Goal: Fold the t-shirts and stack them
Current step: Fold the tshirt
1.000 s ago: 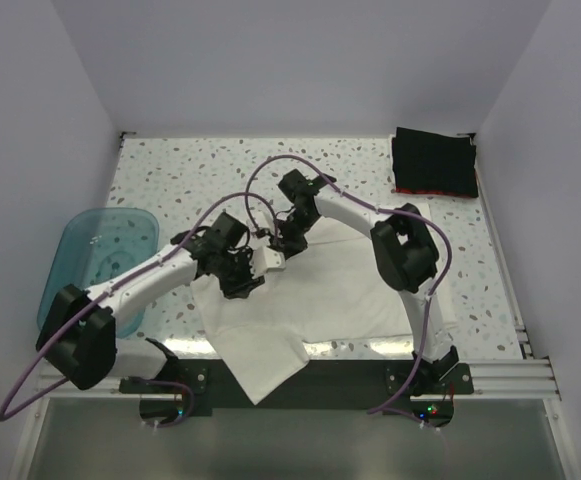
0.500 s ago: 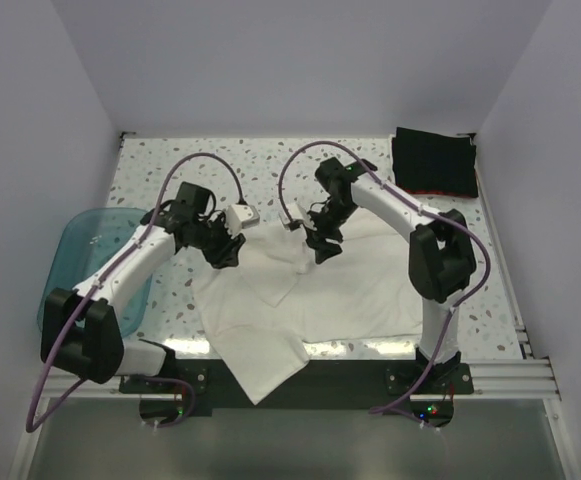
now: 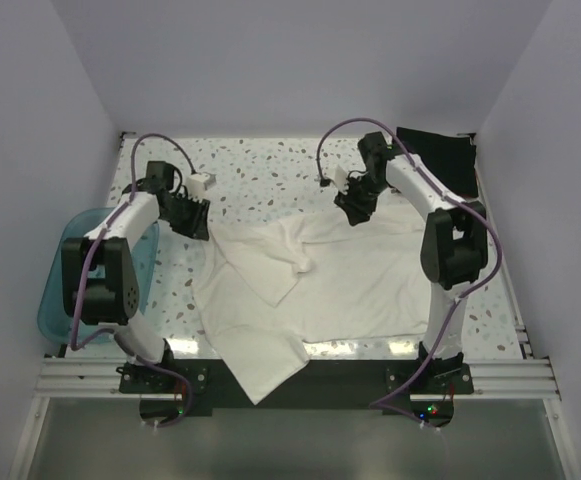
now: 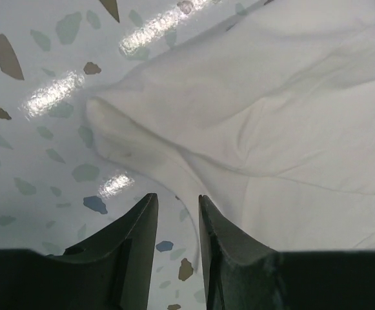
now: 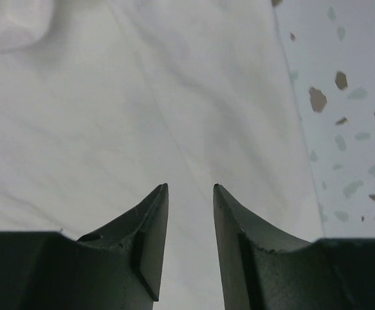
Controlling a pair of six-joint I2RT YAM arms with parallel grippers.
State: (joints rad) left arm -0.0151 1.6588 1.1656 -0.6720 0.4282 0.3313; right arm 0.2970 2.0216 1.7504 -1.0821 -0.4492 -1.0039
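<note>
A plain white t-shirt (image 3: 350,285) lies spread across the middle of the table, with a rumpled flap (image 3: 270,265) folded over its left part and one corner hanging off the front edge. My left gripper (image 3: 199,226) is open and empty, just off the shirt's far left corner. In the left wrist view the gripper (image 4: 177,200) hovers over bare table beside the cloth edge (image 4: 284,129). My right gripper (image 3: 356,213) is open and empty above the shirt's far edge. In the right wrist view the gripper (image 5: 190,187) has white cloth (image 5: 110,97) under it. Folded black shirts (image 3: 435,165) lie at the back right.
A translucent blue tub (image 3: 65,265) stands at the left edge, beside my left arm. The speckled table (image 3: 270,170) shows bare behind the shirt. Grey walls close in the back and sides.
Both grippers have swung apart from the shirt's middle, the left to the far left and the right to the far right. The shirt's far part now lies wider and flatter.
</note>
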